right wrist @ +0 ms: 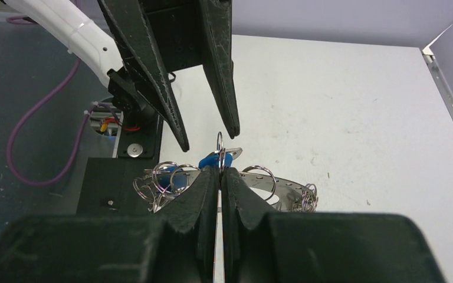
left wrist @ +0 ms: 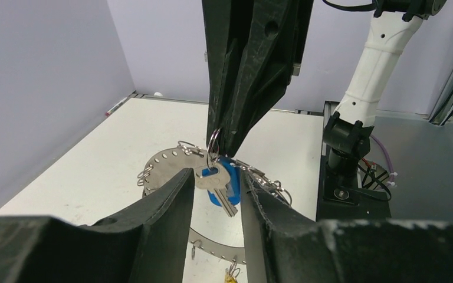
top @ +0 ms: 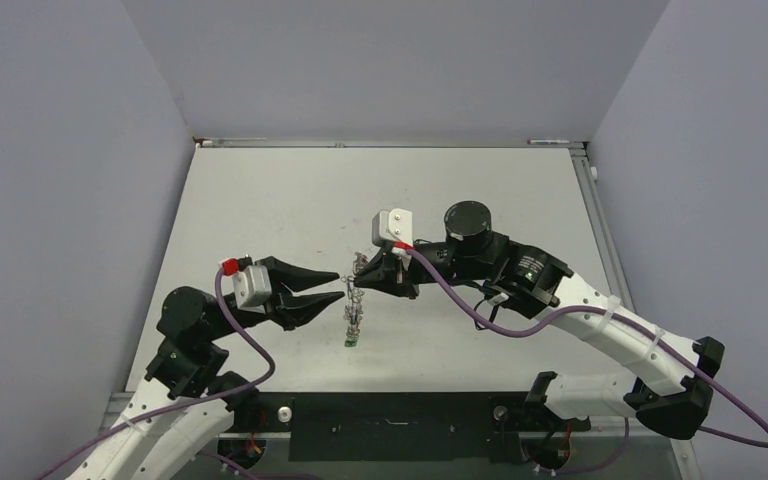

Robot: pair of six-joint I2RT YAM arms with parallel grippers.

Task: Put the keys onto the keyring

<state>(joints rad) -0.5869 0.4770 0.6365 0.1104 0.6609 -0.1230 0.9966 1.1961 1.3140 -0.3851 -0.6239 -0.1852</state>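
Note:
The keyring (left wrist: pixel 166 166), a flat grey band with small holes and several wire loops, hangs below my right gripper (top: pixel 362 272). It also shows in the top view (top: pixel 353 318) and the right wrist view (right wrist: pixel 284 186). My right gripper (right wrist: pixel 220 172) is shut on the small wire loop (right wrist: pixel 219 143) of a blue-headed key (left wrist: pixel 217 181). My left gripper (left wrist: pixel 215 175) is open, with one finger on each side of that key, not touching it. A green-headed key (top: pixel 351 341) hangs at the ring's near end. A yellow-headed key (left wrist: pixel 232 277) hangs from the lower band.
The white table (top: pixel 290 200) lies under the ring, with grey walls on three sides. The black base plate (top: pixel 390 425) and the arm mounts sit at the near edge. The right arm's elbow (top: pixel 470 225) rises behind its gripper.

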